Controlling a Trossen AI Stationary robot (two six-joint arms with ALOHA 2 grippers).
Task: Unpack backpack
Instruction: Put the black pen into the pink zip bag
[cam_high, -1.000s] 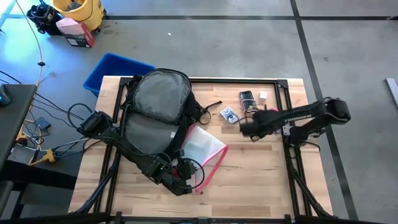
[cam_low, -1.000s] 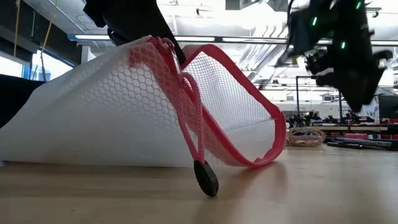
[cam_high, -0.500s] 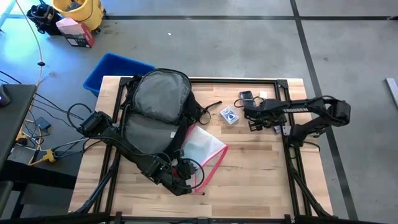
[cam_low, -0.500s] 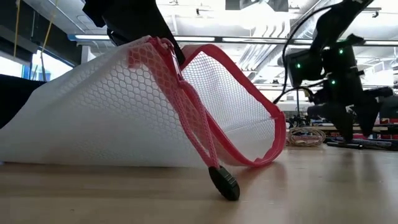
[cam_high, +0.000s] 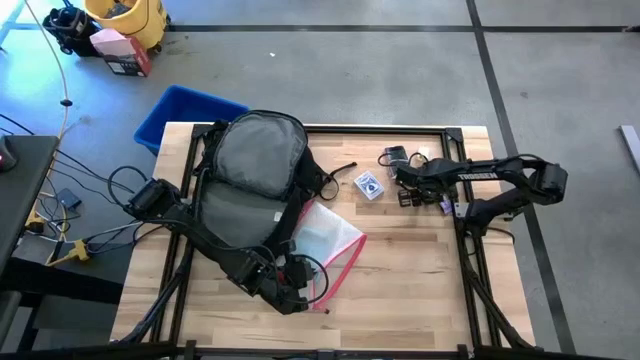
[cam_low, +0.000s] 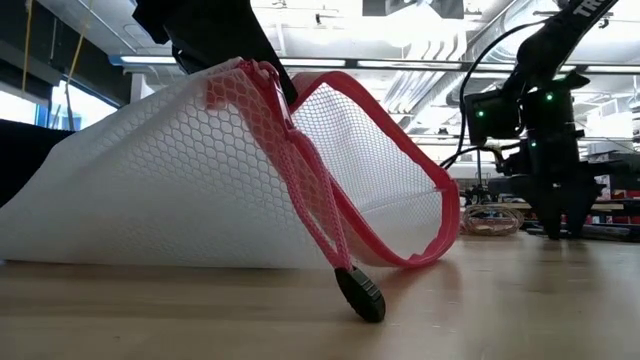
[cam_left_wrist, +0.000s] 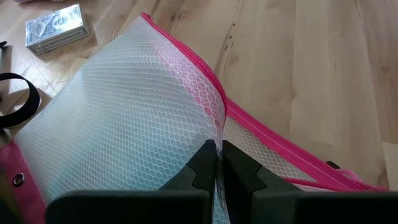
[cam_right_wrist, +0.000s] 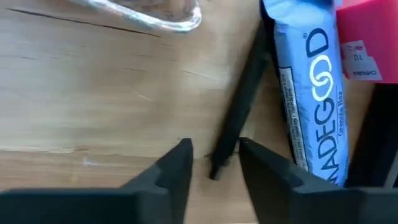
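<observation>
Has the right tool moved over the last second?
Yes. The right tool has moved down toward the tabletop, beside the card deck.

A: Where's the left gripper (cam_left_wrist: 219, 163)?
B: Raised above the table, at the mesh pouch, fingers pressed together.
A: And the right gripper (cam_right_wrist: 213, 163)?
B: Arm stretched inward, pointing down, fingers slightly parted just above the tabletop.
</observation>
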